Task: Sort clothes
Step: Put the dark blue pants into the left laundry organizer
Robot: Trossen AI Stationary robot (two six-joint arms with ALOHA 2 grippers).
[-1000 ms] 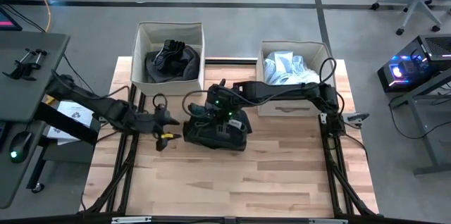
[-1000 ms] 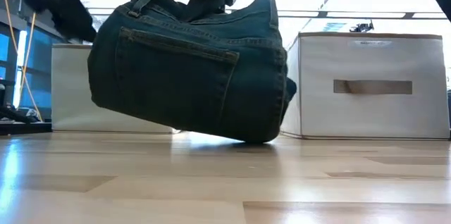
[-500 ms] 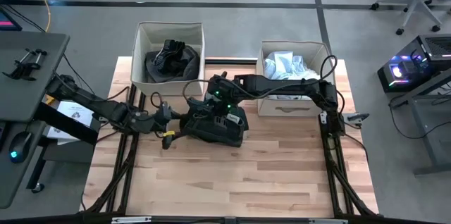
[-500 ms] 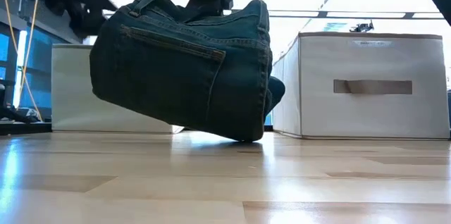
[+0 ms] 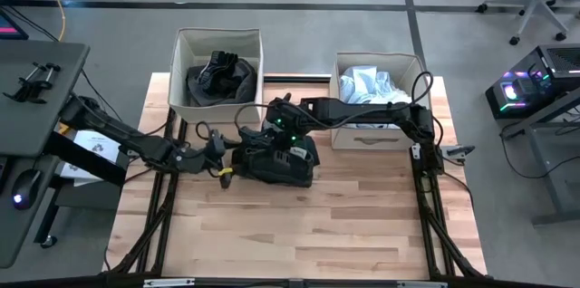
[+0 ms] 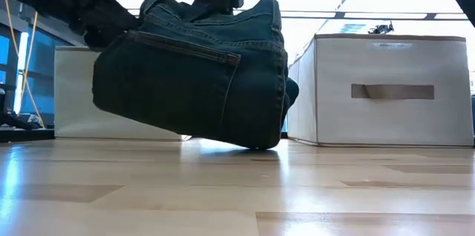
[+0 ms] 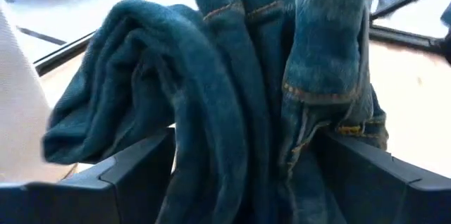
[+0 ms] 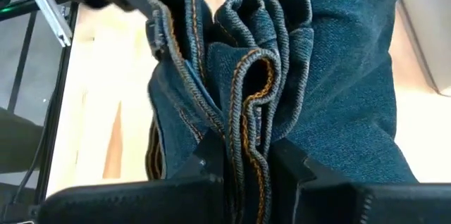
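Observation:
A pair of dark blue denim jeans (image 5: 272, 159), bunched into folds, hangs from my right gripper (image 5: 283, 136) near the middle of the table. Its lowest fold (image 6: 252, 141) rests on the wood. My right gripper (image 8: 248, 171) is shut on the jeans from above. My left gripper (image 5: 227, 159) is open at the jeans' left end, level with them. In the left wrist view (image 7: 246, 168) its two fingers stand either side of the bunched folds (image 7: 232, 90). Dark garments (image 5: 217, 75) lie in the left bin, white and pale ones (image 5: 367, 84) in the right bin. My right gripper pinches several bunched denim edges with orange stitching (image 8: 246, 122) between its two fingers, pointing down from above. The jeans hang below the fingers, tilted, with their lowest fold on the table. My left gripper has the folds between its open fingers (image 7: 134, 175), level from the table's left; whether they touch, I cannot tell.
Two beige fabric bins stand at the table's far edge, the left one (image 5: 181, 62) and the right one (image 5: 385, 134). Bare wood (image 5: 299, 225) stretches from the jeans to the near edge. A desk (image 5: 36, 80) stands left of the table.
My left gripper has moved toward the table's right, up to the jeans, so its open fingers now stand around their left end. My right gripper has held the jeans nearly in place; their lowest fold stays on the wood.

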